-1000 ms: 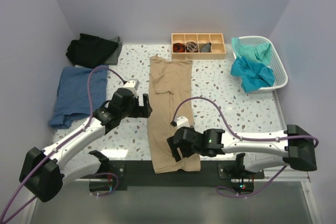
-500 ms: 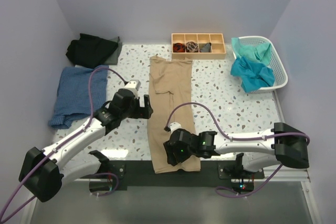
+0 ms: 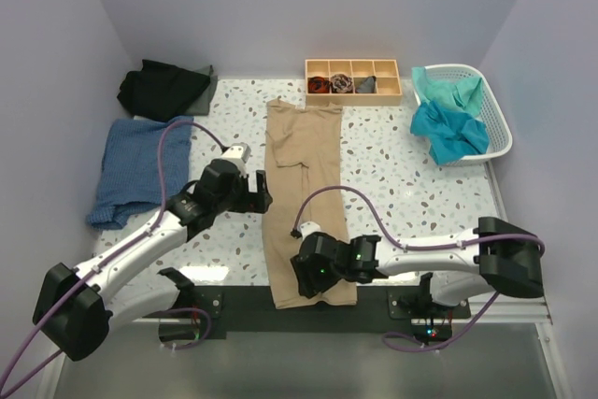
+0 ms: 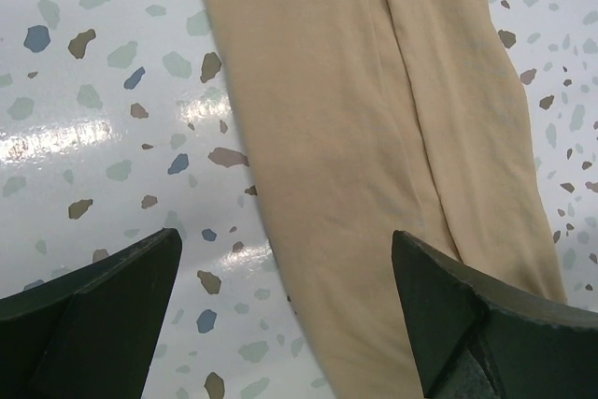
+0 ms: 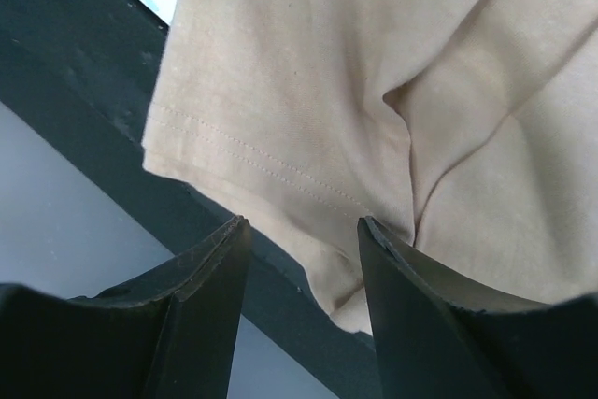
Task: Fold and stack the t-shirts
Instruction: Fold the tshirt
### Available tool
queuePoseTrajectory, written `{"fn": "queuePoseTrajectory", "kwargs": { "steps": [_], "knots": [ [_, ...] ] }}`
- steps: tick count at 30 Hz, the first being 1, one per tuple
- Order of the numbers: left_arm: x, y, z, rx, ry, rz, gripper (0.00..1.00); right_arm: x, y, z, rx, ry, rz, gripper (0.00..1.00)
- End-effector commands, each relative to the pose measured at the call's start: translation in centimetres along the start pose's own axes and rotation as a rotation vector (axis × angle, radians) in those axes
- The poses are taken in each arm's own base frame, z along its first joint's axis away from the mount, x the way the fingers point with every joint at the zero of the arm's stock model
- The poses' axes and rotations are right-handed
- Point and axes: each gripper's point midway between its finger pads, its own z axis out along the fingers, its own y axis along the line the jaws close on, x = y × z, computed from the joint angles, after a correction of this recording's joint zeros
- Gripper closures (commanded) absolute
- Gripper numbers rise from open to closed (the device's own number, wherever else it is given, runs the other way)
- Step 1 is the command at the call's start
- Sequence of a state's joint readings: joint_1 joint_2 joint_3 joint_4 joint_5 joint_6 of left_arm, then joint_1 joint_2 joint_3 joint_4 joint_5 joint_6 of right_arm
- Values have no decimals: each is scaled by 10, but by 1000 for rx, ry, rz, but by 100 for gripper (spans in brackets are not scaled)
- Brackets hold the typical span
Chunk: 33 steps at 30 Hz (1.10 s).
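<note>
wooden tray (image 3: 353,98): far edge, four compartments | white basket (image 3: 497,119): far right corner | table (image 3: 411,184): speckled

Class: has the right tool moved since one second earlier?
Yes: the right tool shifted left and closer to the black base strip, over the tan t-shirt's hem.

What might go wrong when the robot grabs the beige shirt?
The right gripper straddles only the near hem of the tan shirt, over the black edge strip; it may pinch one layer and undo the fold. The left gripper is open, holding nothing, so a pull could drag the shirt crooked.
</note>
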<state>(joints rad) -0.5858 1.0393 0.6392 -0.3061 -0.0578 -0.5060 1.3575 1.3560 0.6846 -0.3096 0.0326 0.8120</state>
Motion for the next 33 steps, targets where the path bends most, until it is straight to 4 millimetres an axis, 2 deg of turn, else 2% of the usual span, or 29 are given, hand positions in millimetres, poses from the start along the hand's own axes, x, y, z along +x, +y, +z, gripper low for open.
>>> {"fn": "queuePoseTrajectory", "kwargs": {
  "steps": [1, 4, 5, 6, 9, 10, 12, 13, 14, 16, 18, 20, 21, 23, 24, 26, 28, 31, 33],
  "knots": [
    [5, -2, -4, 9, -5, -15, 0, 7, 18, 11, -30, 41, -29, 46],
    [3, -14, -10, 79, -12, -7, 0, 6, 25, 9, 3, 32, -80, 44],
    [4, -27, -16, 150, -5, -3, 0, -2, 26, 3, 12, 8, -82, 43],
    [3, -32, -20, 181, -10, -3, 0, -15, 19, -1, 66, -54, -84, 42],
    [-1, -46, -33, 253, -29, -13, 0, -47, 5, -42, 155, -202, -94, 36],
    [2, -48, -36, 261, -23, -14, 0, -57, 1, -61, 161, -259, -90, 34],
    [6, -52, -40, 291, -10, -25, 0, -72, -5, -87, 180, -346, -79, 29],
    [11, -55, -40, 305, 4, -24, 0, -78, -23, -100, 262, -394, -80, 28],
    [15, -58, -41, 321, 21, -35, 0, -86, -28, -117, 271, -446, -50, 26],
    [30, -65, -39, 348, 52, -30, 0, -90, -59, -136, 402, -488, -29, 21],
    [43, -70, -36, 357, 81, -38, 0, -95, -82, -146, 480, -512, 17, 18],
    [65, -80, -33, 371, 139, -17, 0, -95, -100, -147, 535, -492, 32, 17],
    [76, -89, -35, 386, 170, 7, 0, -98, -118, -148, 585, -482, 80, 17],
    [89, -92, -30, 348, 201, 18, 0, -99, -139, -142, 630, -454, 106, 16],
    [100, -98, -33, 358, 222, 48, 0, -104, -141, -138, 625, -458, 120, 16],
    [107, -100, -31, 325, 234, 59, 0, -107, -153, -128, 631, -414, 118, 16],
    [116, -102, -33, 321, 252, 81, 0, -118, -154, -115, 601, -402, 95, 16],
    [120, -101, -28, 308, 267, 85, 0, -132, -156, -91, 575, -370, 77, 16],
    [111, -97, -23, 257, 232, 91, 0, -139, -157, -72, 554, -330, 70, 16]
  ]
}}
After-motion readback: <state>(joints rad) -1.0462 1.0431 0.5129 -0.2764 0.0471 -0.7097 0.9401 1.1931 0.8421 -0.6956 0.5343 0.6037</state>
